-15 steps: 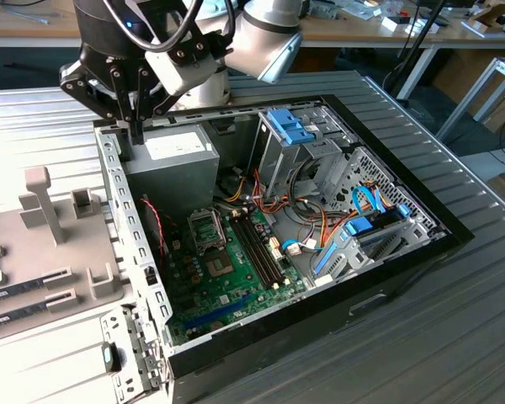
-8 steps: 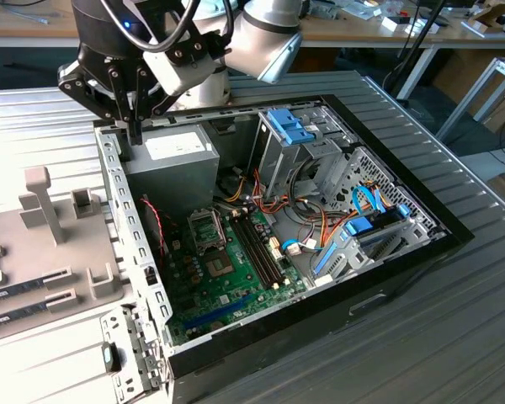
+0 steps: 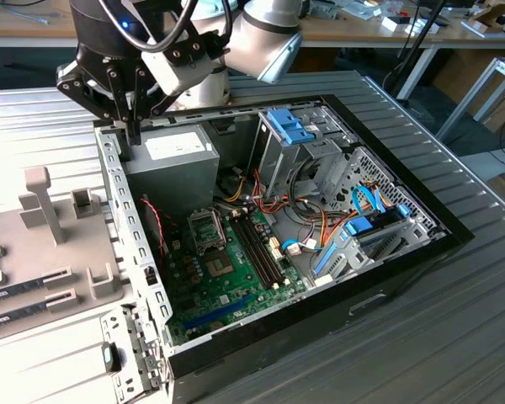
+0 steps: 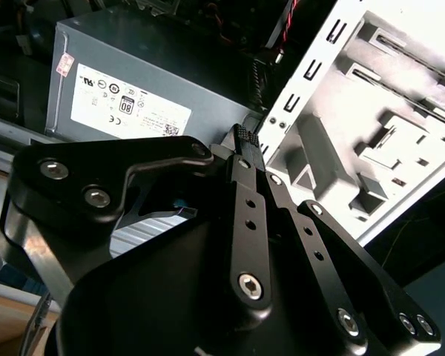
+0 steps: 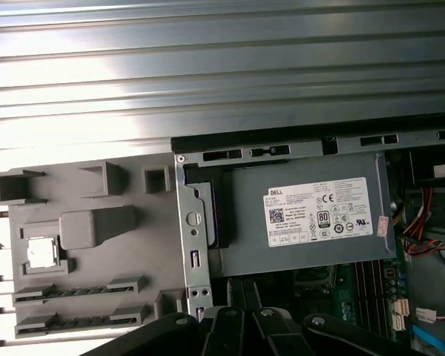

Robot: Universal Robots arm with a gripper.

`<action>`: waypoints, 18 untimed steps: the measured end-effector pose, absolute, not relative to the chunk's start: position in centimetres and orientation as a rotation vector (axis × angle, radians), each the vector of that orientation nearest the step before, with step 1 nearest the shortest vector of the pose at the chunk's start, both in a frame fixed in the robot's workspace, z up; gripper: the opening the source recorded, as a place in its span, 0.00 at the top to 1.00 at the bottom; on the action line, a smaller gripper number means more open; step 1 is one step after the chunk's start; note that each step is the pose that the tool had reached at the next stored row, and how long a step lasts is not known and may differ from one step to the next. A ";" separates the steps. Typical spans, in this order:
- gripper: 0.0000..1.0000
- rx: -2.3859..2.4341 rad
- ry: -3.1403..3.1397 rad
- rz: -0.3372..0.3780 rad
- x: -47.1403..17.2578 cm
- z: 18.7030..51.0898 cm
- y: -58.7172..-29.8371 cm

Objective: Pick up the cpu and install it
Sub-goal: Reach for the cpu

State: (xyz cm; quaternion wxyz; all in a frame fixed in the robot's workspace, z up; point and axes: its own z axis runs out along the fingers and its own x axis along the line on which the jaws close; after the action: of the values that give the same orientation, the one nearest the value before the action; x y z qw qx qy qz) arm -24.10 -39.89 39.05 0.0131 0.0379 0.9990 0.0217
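Hovering above the perforated side wall (image 3: pixel 130 223) of the open computer case (image 3: pixel 362 296), the gripper (image 3: pixel 133 133) has its fingers pressed together with nothing between them, close over a corner of the grey power supply (image 3: pixel 172 160). The cpu (image 5: pixel 41 252) lies in a square pocket of the grey fixture tray (image 5: pixel 141 245), which sits just beside that wall, well apart from the fingertips. Inside the case the motherboard (image 3: pixel 227 273) lies uncovered, hemmed in by cables (image 3: pixel 311 227) and a drive cage (image 3: pixel 295 139). Everything rests on a ribbed metal table (image 5: pixel 222 74), bare beyond the case. Workbenches (image 3: pixel 362 34) stand behind.
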 end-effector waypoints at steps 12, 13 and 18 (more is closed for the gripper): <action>0.90 0.118 3.112 0.068 -25.4 39.0 -39.9; 0.90 0.118 3.113 0.068 -25.4 39.0 -39.9; 0.90 0.118 3.112 0.068 -25.5 39.0 -39.9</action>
State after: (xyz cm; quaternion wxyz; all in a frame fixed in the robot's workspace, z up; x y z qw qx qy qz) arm -25.55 -39.89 39.03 0.0131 0.0379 0.9990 0.0217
